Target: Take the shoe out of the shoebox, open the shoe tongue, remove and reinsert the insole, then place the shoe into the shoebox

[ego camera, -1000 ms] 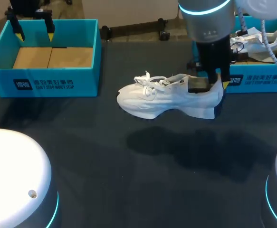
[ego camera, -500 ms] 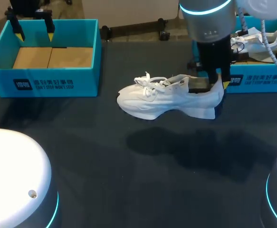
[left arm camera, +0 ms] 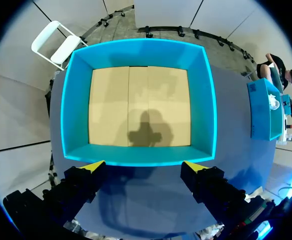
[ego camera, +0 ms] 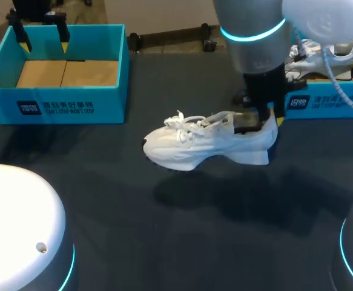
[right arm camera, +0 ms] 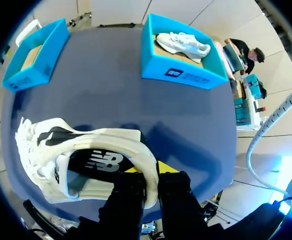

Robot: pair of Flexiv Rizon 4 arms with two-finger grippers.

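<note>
Two open teal cardboard shoeboxes stood at the far side of your dark navy table (ego camera: 164, 242). The left shoebox (ego camera: 55, 104) was in the upper left of the head frame, its brown cardboard floor bare. The right shoebox (ego camera: 324, 102) was at the upper right, with a second white sneaker (ego camera: 324, 53) lying inside it. The task's thing, a white lace-up sneaker (ego camera: 203, 144), was out of both boxes, in the middle of the head frame just left of the right shoebox. Its toe pointed to the frame's left and its heel to the right. Its shadow fell lower on the cloth, apart from the sole, so the shoe hung clear of the table. Your right arm (ego camera: 255, 36), grey with a glowing cyan ring, came down from the upper right onto the heel. Your right gripper (ego camera: 267, 119) was clamped on the heel collar. In the right wrist view, the right gripper (right arm camera: 151, 171) had one finger inside the shoe's opening, over the dark insole, and the other outside the back of the heel. The white collar was pinched between them, and the laces lay at the far end of the shoe. Your left gripper (ego camera: 43, 41) sat at the top left corner of the head frame, at the left shoebox. In the left wrist view, its jaws (left arm camera: 144, 169) stood wide apart with nothing between them. Both yellow tips were just at the box's near wall (left arm camera: 135, 156), with the box's floor ahead of them.
</note>
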